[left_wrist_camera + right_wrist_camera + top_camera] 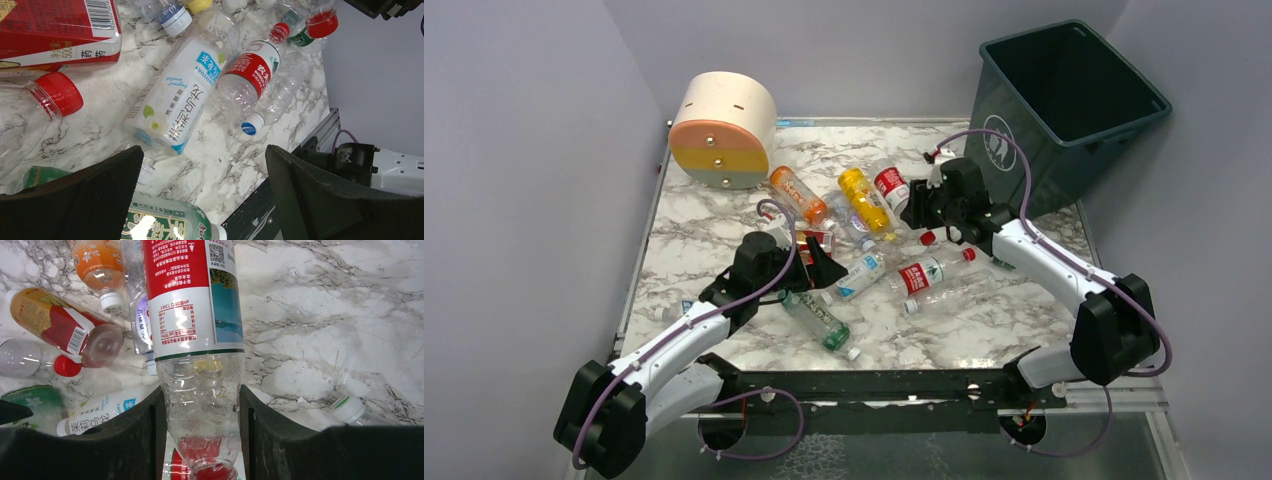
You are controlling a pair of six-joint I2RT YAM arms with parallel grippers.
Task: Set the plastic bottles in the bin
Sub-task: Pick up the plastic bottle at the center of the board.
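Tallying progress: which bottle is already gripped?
The clear bottle with the red-and-white label and red cap, clamped between the right arm's fingers; the others lie loose on the table.

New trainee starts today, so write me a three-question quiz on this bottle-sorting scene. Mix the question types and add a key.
1. True or false: the left hand is closed on a bottle.
2. What does the right hand grip? A) a tin can B) a clear bottle with a red label C) a sponge
3. Fill in: the bin stands at the table's far ___ corner.
Key: 1 false, it is open and empty; 2 B; 3 right.
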